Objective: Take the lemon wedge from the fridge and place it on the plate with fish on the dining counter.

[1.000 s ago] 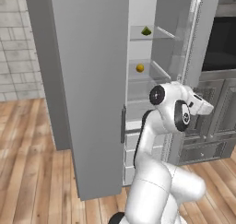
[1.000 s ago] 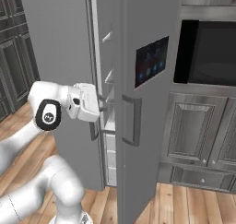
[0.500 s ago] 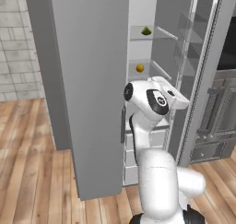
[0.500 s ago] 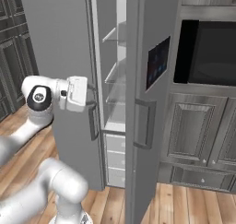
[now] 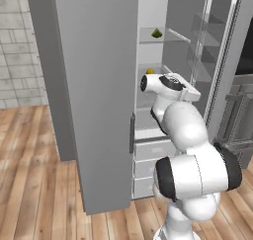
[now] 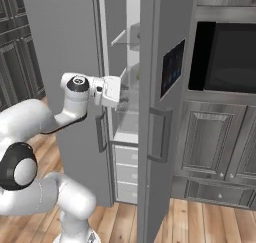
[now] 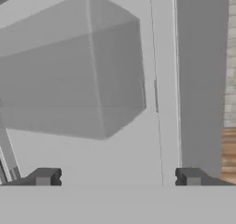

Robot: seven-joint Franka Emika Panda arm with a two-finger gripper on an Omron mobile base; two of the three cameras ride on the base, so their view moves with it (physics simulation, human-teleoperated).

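Our gripper (image 7: 117,178) is wide open and holds nothing, ready to grab. The lemon wedge (image 5: 156,33) sits on a middle fridge (image 5: 94,86) shelf, about level with our gripper.

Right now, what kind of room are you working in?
A home kitchen, most likely: a tall grey fridge stands open with fruit on its white shelves, a dark built-in oven sits in the wall beside it, and grey panelled cabinets run below over wood flooring.
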